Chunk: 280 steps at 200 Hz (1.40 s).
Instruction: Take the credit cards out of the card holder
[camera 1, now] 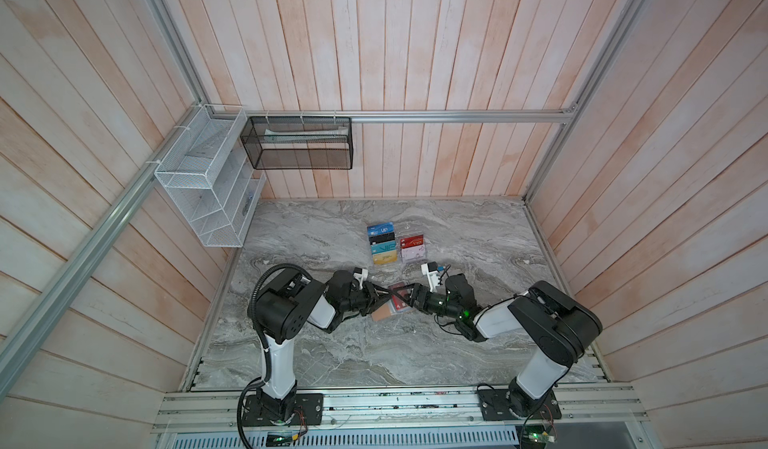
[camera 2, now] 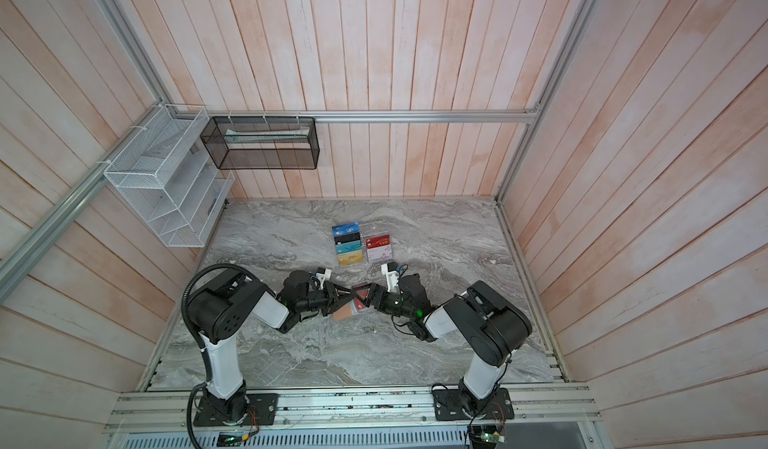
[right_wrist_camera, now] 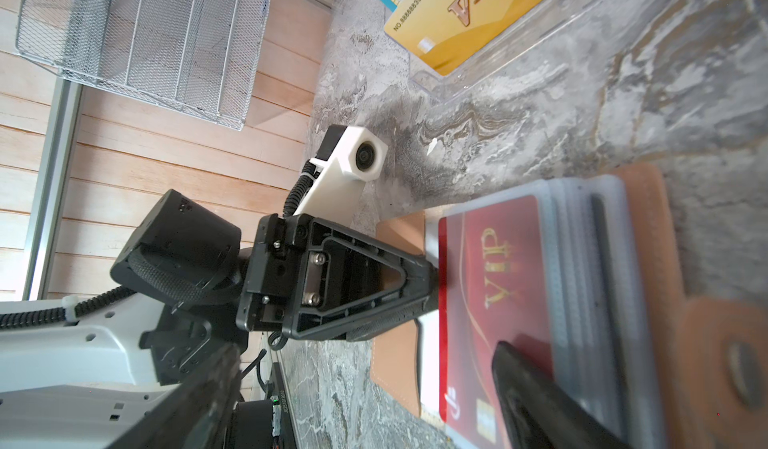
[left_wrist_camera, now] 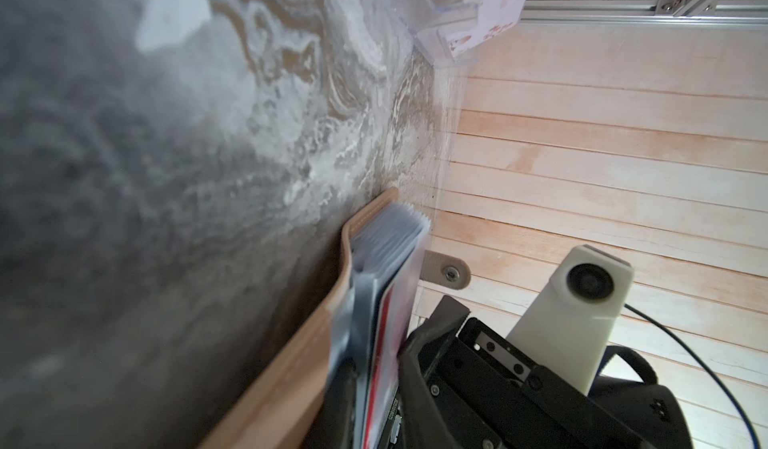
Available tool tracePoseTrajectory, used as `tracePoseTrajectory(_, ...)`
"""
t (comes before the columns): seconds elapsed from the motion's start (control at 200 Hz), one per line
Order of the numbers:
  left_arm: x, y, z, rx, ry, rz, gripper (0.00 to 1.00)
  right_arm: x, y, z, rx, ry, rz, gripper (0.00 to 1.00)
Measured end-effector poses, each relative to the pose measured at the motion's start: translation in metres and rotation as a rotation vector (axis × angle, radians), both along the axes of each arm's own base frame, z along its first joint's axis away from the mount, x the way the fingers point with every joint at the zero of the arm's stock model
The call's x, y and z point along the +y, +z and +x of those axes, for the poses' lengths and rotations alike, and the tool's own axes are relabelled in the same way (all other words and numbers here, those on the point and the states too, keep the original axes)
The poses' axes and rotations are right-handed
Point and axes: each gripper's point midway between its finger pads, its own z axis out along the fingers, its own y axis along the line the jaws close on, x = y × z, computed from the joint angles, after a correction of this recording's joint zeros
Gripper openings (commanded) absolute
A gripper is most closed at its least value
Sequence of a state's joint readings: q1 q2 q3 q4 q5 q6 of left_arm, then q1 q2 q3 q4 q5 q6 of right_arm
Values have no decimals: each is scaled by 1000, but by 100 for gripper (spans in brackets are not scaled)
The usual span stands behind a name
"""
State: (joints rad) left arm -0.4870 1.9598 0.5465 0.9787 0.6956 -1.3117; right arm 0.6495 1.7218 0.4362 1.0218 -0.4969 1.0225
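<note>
The tan card holder (camera 1: 380, 314) (camera 2: 343, 314) lies open mid-table between both arms, its clear sleeve pages (right_wrist_camera: 582, 235) fanned out. A red "VIP" credit card (right_wrist_camera: 494, 285) (camera 1: 397, 301) sits at the top sleeve. My left gripper (right_wrist_camera: 430, 276) (camera 1: 384, 297) (left_wrist_camera: 372, 370) is part closed around the edge of the sleeves; the wrist view shows the sleeves with the red-and-white card between its jaws beside the tan cover (left_wrist_camera: 291, 364). My right gripper (right_wrist_camera: 365, 355) (camera 1: 409, 297) stands open. One of its fingers (right_wrist_camera: 523, 380) rests on the sleeve over the card.
A clear acrylic stand (camera 1: 409, 229) (camera 2: 374, 229) with several coloured cards stands just behind the holder, close to both wrists. A white wire basket (camera 1: 199, 185) and a black mesh basket (camera 1: 297, 143) hang on the back-left walls. Wooden walls enclose the marble table (camera 1: 374, 355).
</note>
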Motion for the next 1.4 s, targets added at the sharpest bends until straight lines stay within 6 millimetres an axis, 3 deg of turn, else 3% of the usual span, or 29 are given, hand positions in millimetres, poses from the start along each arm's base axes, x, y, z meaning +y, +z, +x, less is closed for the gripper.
tracePoseTrajectory(1.0, -6, 3, -5, -27, 6, 5, 22, -3, -1, 0, -5, -7, 14, 96)
tracePoseTrajectory(1.4, -10, 2, -12, -28, -10, 4, 17, -8, 1, 0, 3, -12, 22, 96)
